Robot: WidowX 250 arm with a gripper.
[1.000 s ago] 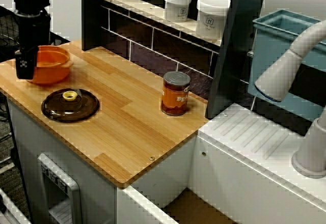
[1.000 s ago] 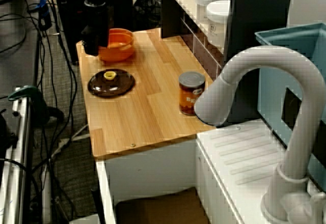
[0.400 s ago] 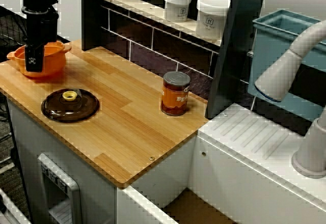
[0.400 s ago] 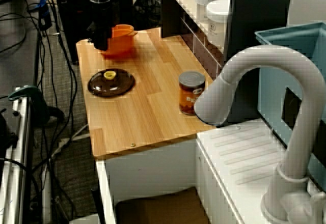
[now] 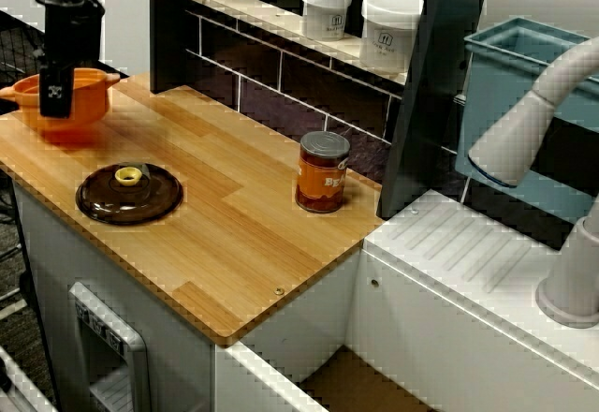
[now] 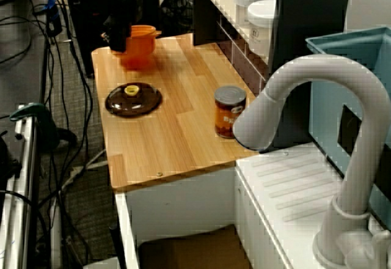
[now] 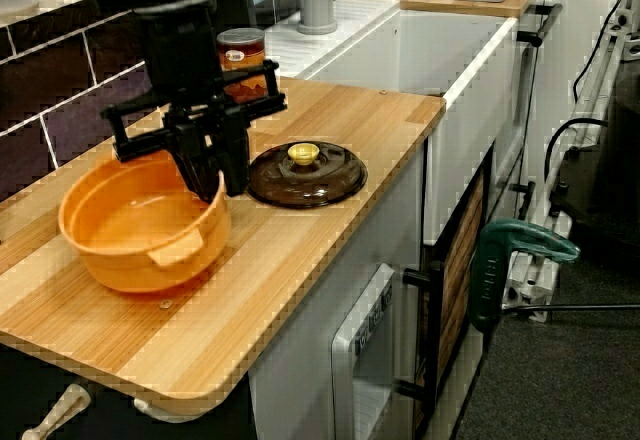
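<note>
Fingers (image 7: 236, 160) astride orange pot (image 7: 140, 232) rim

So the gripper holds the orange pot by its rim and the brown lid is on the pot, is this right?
Not quite. The gripper holds the pot by its rim, but the lid is not on the pot: it lies on the counter beside it. The low side view shows this.

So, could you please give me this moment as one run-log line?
gripper: shut on pot rim | pot: orange, empty, looks lifted off counter | lid: flat on counter beside pot | can: upright, apart
</note>
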